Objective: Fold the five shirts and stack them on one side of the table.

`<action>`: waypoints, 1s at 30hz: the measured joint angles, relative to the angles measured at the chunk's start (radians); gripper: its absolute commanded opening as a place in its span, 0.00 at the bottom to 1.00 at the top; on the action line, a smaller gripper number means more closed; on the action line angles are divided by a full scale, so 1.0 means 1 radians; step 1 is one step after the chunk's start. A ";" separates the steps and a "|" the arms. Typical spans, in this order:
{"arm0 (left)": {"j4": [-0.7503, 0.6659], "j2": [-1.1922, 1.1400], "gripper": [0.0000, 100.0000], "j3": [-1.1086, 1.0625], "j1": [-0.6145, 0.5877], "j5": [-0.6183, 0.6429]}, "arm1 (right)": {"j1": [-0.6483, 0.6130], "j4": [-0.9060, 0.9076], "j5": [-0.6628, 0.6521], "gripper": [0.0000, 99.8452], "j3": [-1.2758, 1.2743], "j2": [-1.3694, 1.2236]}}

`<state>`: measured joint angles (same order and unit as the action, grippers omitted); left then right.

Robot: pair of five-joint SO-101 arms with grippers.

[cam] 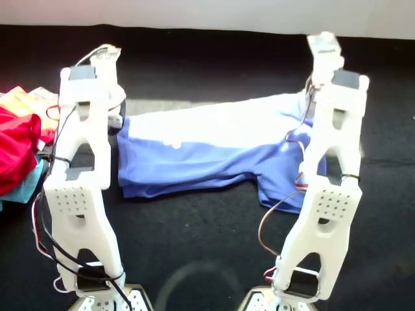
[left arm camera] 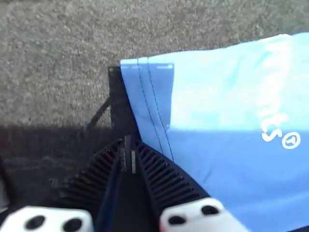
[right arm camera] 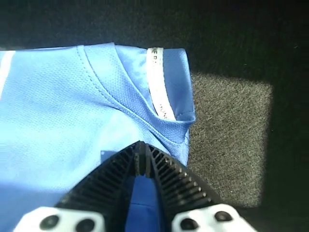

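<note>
Lying stretched sideways between your two arms, the blue shirt (cam: 207, 152) rests on the dark desk (cam: 194, 259), with one sleeve hanging toward you near the right arm. Your left gripper (left arm camera: 128, 154) is closed over the hemmed edge at one end, no cloth caught between its ribbed jaws. Your right gripper (right arm camera: 140, 157) is likewise closed and empty, above the cloth just beside the collar. Beyond the left arm, a heap of red, orange and teal shirts (cam: 16, 149) sits at the desk's edge.
</note>
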<state>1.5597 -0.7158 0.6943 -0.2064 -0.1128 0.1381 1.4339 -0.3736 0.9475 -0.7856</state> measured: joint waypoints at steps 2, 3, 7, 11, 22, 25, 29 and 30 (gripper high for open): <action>0.103 0.000 0.01 0.068 0.023 -0.002 | 0.000 0.054 0.000 0.01 0.077 0.000; 0.147 0.000 0.01 0.089 0.035 -0.003 | 0.000 0.075 0.000 0.01 0.110 -0.003; 0.199 0.028 0.01 0.054 0.072 -0.003 | 0.000 0.160 0.000 0.01 0.212 -0.005; 0.198 0.158 0.01 -0.140 0.126 -0.003 | 0.000 0.227 0.000 0.01 0.278 -0.005; -0.298 0.465 0.01 -0.887 0.157 0.000 | 0.006 0.316 0.000 0.01 0.468 -0.005; -0.342 0.503 0.01 -0.979 0.157 0.000 | 0.025 0.316 0.000 0.01 0.474 -0.005; -0.351 0.572 0.01 -1.066 0.160 0.000 | 0.051 0.316 0.000 0.01 0.474 -0.005; -0.351 0.598 0.01 -1.088 0.160 0.000 | 0.055 0.316 0.000 0.01 0.474 -0.005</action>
<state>1.2083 -0.1174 -0.3936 -0.0468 -0.1128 0.1933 1.7499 -0.3736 1.4216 -0.7902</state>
